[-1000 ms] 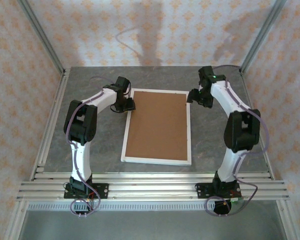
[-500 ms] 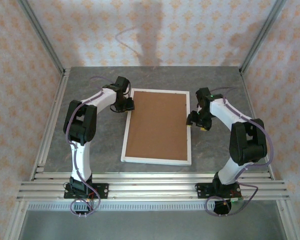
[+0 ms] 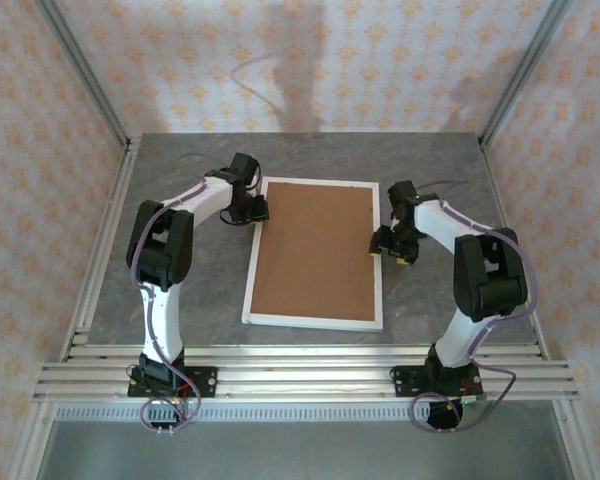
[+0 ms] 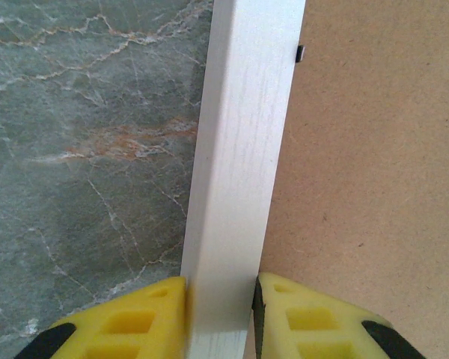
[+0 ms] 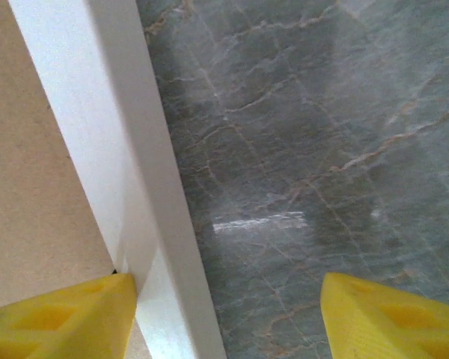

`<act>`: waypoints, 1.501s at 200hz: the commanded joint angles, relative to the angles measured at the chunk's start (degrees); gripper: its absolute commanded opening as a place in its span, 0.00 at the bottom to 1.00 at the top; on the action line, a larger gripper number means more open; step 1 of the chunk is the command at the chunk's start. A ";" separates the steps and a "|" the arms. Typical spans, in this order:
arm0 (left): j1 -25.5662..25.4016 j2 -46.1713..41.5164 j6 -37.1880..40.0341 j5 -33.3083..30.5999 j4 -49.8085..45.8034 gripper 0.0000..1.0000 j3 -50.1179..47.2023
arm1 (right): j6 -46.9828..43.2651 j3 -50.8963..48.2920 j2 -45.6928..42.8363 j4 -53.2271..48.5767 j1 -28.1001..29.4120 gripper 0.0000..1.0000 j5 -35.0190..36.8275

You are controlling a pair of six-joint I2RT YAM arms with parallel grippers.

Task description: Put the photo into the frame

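Your frame (image 3: 310, 321) is lying face down mid-table (image 3: 210, 300), brown backing board (image 3: 315, 250) up. Your left gripper (image 4: 221, 303) is clenched on the frame's left rail, up near the far corner. Your right gripper (image 5: 228, 299) straddles the right rail, jaws spread: one finger sits right beside the rail over the board, the other is out over bare table.

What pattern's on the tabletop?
Tabletop: grey-green marble with pale and rust-coloured veins, best in the left wrist view.
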 commanded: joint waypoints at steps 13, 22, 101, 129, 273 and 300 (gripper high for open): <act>0.20 0.60 -0.84 -0.78 -2.59 0.27 -1.99 | 1.33 -1.75 2.80 1.58 1.15 0.66 1.96; 0.17 0.60 -0.81 -0.72 -2.46 0.27 -2.12 | 1.37 -1.84 3.44 1.78 1.60 0.66 1.86; -0.35 0.88 -1.39 0.16 -1.65 0.27 -2.64 | -1.47 5.80 11.74 -3.57 5.97 0.70 3.00; -0.44 0.53 -1.68 0.11 -1.50 0.27 -2.95 | -1.47 7.44 11.64 -4.92 6.64 0.70 3.76; 0.05 -0.04 -2.17 -1.74 -1.61 0.27 -2.51 | 3.27 -1.47 -10.85 -9.57 2.49 0.73 4.72; 0.05 -0.02 -2.12 -1.82 -1.65 0.27 -2.44 | 3.67 -2.68 -10.94 -6.39 2.45 0.74 4.56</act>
